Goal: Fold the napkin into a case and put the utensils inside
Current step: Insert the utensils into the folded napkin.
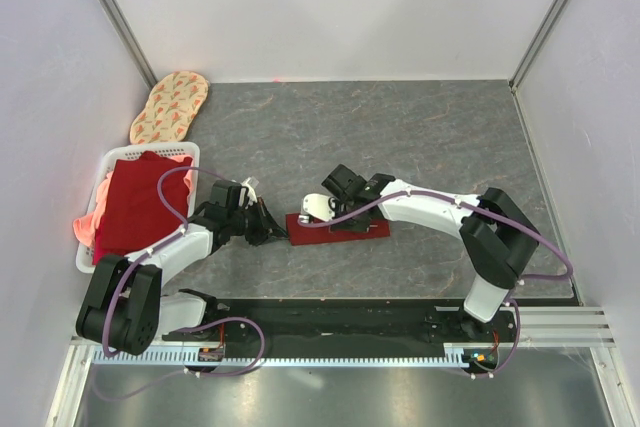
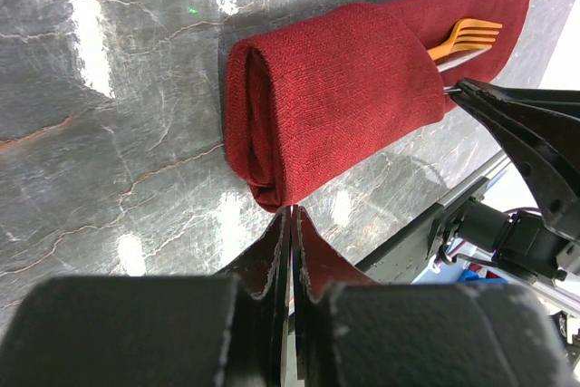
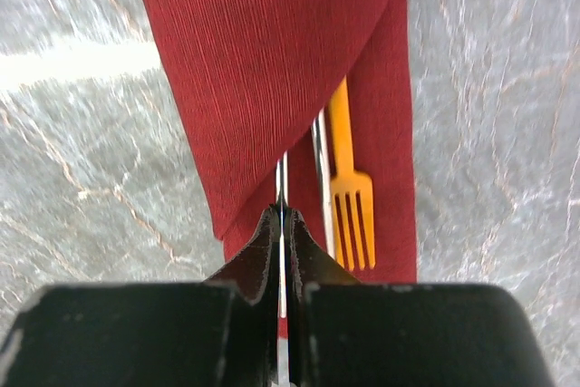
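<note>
The dark red napkin (image 1: 340,230) lies folded into a flat case (image 2: 335,97) on the grey table. At its open end a gold fork (image 3: 352,206) and a silver utensil (image 3: 319,160) stick out of the pocket. My right gripper (image 3: 281,215) is shut on another thin silver utensil (image 3: 281,178), whose far end runs under the case's flap. The right gripper's black fingers (image 2: 526,124) also show in the left wrist view. My left gripper (image 2: 292,215) is shut on a bit of the napkin, its tips right at the case's rolled end.
A white basket (image 1: 110,162) at the left holds a stack of red and pink cloths (image 1: 135,207). An oval beige patterned mat (image 1: 170,107) lies at the back left. White walls close in the table on three sides.
</note>
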